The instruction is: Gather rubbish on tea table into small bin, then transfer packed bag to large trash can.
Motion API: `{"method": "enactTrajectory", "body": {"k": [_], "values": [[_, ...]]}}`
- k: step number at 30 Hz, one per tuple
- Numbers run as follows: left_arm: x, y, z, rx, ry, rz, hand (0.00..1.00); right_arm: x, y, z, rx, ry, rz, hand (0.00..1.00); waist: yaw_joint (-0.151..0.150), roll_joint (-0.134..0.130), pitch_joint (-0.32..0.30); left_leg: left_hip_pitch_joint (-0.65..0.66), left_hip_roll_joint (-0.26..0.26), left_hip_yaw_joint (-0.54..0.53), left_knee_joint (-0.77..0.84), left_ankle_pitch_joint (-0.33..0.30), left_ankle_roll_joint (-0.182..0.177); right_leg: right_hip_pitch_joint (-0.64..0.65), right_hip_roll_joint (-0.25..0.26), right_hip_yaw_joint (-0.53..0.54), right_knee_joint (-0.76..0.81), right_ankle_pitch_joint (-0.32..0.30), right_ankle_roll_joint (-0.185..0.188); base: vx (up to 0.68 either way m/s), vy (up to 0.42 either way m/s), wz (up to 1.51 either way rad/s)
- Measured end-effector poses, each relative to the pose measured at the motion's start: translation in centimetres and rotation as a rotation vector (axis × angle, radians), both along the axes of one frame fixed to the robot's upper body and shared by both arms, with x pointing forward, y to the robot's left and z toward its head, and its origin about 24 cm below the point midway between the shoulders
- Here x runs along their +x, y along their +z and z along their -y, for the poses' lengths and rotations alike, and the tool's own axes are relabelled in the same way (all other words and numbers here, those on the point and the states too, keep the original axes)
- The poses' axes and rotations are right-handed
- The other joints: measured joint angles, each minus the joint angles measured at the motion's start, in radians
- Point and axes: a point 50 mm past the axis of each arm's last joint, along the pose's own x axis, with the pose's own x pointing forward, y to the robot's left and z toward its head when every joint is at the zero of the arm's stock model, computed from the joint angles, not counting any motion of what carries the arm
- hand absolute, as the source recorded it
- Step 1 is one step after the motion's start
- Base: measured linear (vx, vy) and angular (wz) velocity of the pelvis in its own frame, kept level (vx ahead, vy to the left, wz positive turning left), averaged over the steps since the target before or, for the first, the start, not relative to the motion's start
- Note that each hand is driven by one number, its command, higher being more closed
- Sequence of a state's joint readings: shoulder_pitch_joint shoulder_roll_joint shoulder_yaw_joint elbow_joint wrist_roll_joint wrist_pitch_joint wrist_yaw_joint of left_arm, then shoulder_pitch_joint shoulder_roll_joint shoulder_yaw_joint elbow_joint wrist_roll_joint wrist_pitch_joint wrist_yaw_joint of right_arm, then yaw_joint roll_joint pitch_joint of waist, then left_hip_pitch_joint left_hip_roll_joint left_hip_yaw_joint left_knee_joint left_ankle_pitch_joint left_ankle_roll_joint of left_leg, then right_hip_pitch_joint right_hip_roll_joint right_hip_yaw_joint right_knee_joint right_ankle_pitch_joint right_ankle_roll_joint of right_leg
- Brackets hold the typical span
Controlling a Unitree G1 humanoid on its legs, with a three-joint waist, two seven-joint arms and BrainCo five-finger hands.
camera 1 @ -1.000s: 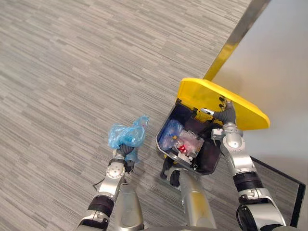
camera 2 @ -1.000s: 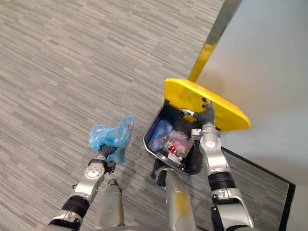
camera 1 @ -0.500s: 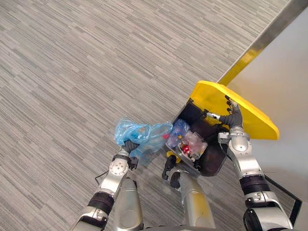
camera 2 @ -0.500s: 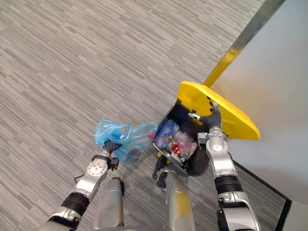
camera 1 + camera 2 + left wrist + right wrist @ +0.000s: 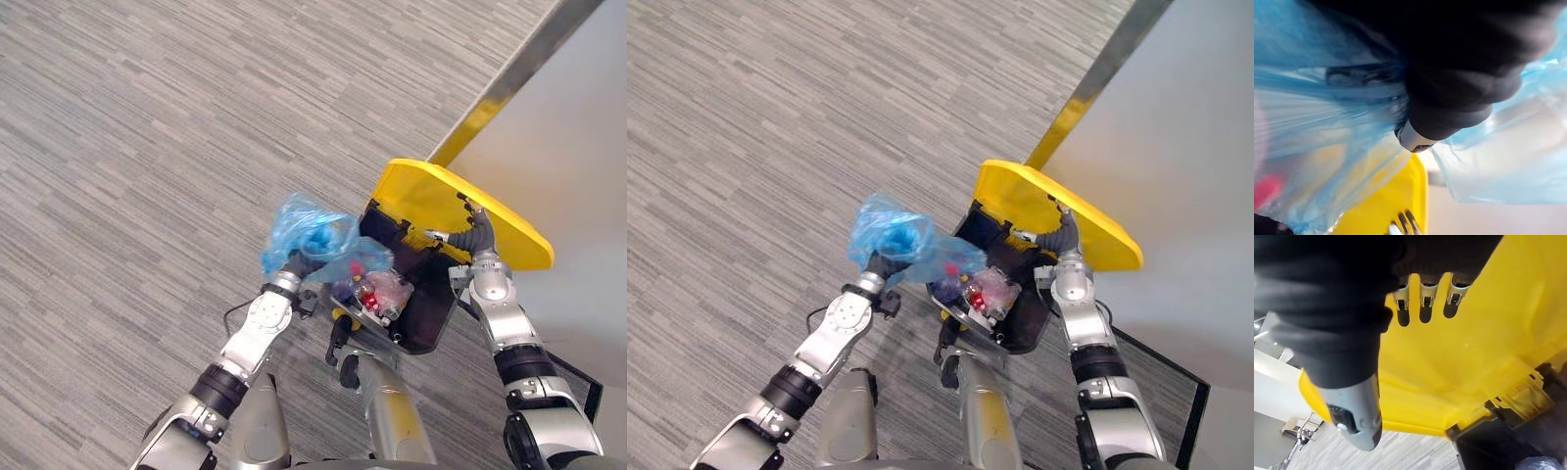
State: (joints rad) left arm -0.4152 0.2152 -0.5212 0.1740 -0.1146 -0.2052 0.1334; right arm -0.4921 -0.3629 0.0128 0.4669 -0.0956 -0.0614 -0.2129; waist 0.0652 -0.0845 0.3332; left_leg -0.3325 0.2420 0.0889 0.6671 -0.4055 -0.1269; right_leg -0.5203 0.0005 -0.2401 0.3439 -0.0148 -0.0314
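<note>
A crumpled blue plastic bag (image 5: 315,238) hangs from my left hand (image 5: 294,266), whose fingers are curled round its neck. The bag sits at the left rim of the large trash can (image 5: 431,313), partly over its opening. That can has a dark body and a yellow lid (image 5: 431,201) standing up. My right hand (image 5: 472,233) rests against the raised lid with straight fingers (image 5: 1422,303), open. Inside the can lie a clear bag with red bits (image 5: 384,292) and other bagged rubbish. In the left wrist view the blue film (image 5: 1312,147) wraps close around the hand.
A pale wall (image 5: 578,108) rises just behind the can, with a metal strip (image 5: 505,86) along its foot. Grey striped carpet (image 5: 147,147) spreads to the left and ahead. A dark framed panel (image 5: 580,370) lies at the lower right.
My left hand has raised the blue bag and carried it right, from beside the can to its left rim. The right hand stays on the lid. The camera has shifted a little.
</note>
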Motion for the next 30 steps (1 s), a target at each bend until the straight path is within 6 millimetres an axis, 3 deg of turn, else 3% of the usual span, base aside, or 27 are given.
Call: {"method": "enactTrajectory", "body": {"k": [7, 11, 17, 23, 30], "values": [[0.0, 2.2, 2.7, 0.024, -0.101, 0.088, 1.00, 1.0, 1.9, -1.1, -0.116, 0.039, 0.037, 0.00, -0.025, -0.003, 0.001, -0.002, 0.000, 0.013, 0.016, -0.005, 0.003, -0.001, 0.000, 0.006, 0.004, 0.003, -0.001, -0.01, 0.011, -0.02], [0.7, 4.2, 5.2, 0.032, -0.156, 0.143, 1.00, 1.5, 3.1, -1.2, -0.205, 0.059, 0.046, 0.00, -0.027, -0.005, 0.004, -0.014, 0.002, 0.025, 0.046, -0.019, 0.013, -0.018, -0.002, 0.018, 0.023, 0.004, 0.002, -0.03, 0.032, -0.09], [2.9, 5.6, 7.7, 0.128, -0.151, 0.160, 1.00, 2.8, 7.1, -3.0, -0.317, 0.113, 0.148, 0.00, -0.054, -0.010, 0.048, -0.079, 0.011, 0.041, 0.126, -0.054, 0.040, -0.078, -0.002, 0.041, 0.038, 0.026, 0.023, -0.07, 0.042, -0.14], [5.0, 4.3, 7.1, 0.233, -0.074, 0.091, 1.00, 3.6, 9.7, -4.3, -0.411, 0.142, 0.209, 0.00, -0.069, -0.003, 0.092, -0.173, 0.018, 0.052, 0.182, -0.064, 0.053, -0.158, -0.002, 0.051, 0.040, 0.051, 0.015, -0.05, 0.025, -0.09], [6.8, 2.7, 5.1, 0.289, 0.030, -0.005, 1.00, 4.2, 10.2, -5.9, -0.550, 0.165, 0.209, 0.00, -0.078, 0.023, 0.137, -0.248, 0.018, 0.074, 0.228, -0.077, 0.051, -0.243, -0.005, 0.078, 0.071, 0.062, 0.004, -0.01, 0.042, -0.12]]}}
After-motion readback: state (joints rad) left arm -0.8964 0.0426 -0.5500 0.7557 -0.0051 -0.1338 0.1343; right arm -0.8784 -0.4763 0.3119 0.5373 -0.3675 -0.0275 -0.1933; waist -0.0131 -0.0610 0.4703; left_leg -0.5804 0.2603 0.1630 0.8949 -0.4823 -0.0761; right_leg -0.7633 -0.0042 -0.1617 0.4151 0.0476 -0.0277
